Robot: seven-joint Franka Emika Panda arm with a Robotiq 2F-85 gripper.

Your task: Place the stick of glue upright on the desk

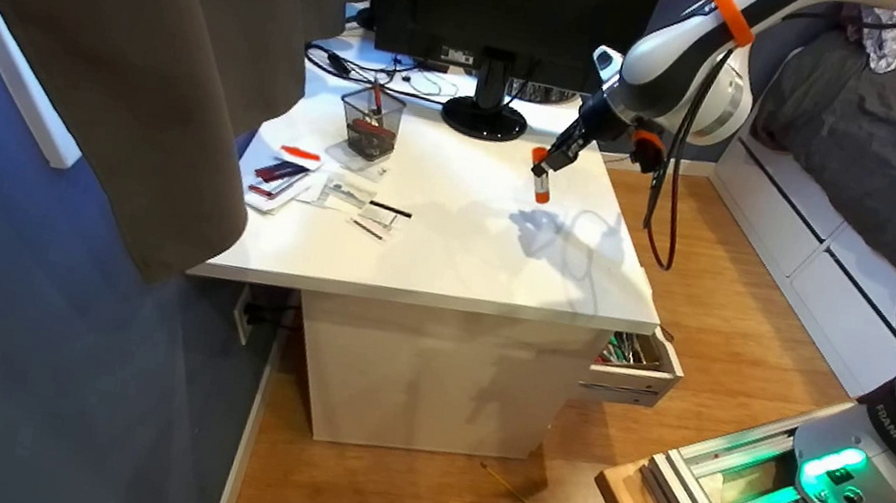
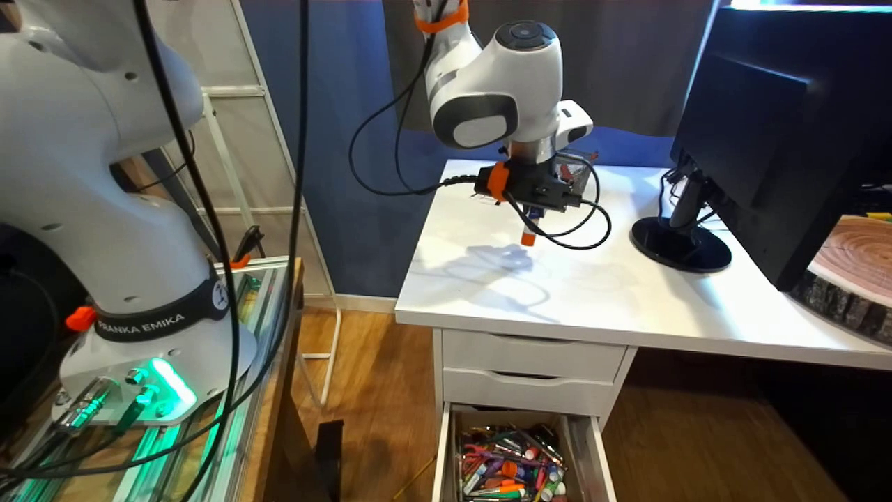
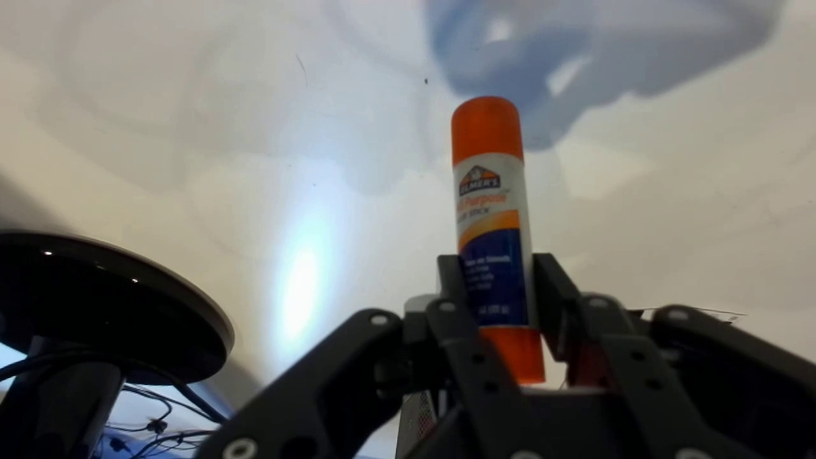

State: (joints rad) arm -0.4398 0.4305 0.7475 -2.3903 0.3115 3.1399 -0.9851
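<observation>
The stick of glue is a slim cylinder with orange ends and a white and blue label. It shows in the wrist view (image 3: 494, 191) and in both exterior views (image 1: 542, 185) (image 2: 528, 239). My gripper (image 3: 496, 258) is shut on its blue label part, one finger on each side. In an exterior view the gripper (image 1: 543, 166) holds the stick near upright, slightly tilted, above the white desk (image 1: 446, 265). The arm's shadow lies on the desk (image 2: 599, 293) apart from the stick. In an exterior view cables and the gripper hide the stick's upper part.
A black monitor (image 1: 510, 4) stands at the desk's back; its round base (image 3: 127, 306) shows in the wrist view. A mesh pencil cup (image 1: 370, 132) and papers (image 1: 347, 195) lie beyond. An open drawer (image 2: 594, 457) holds pens. A wood slice (image 2: 864, 258) is behind the monitor.
</observation>
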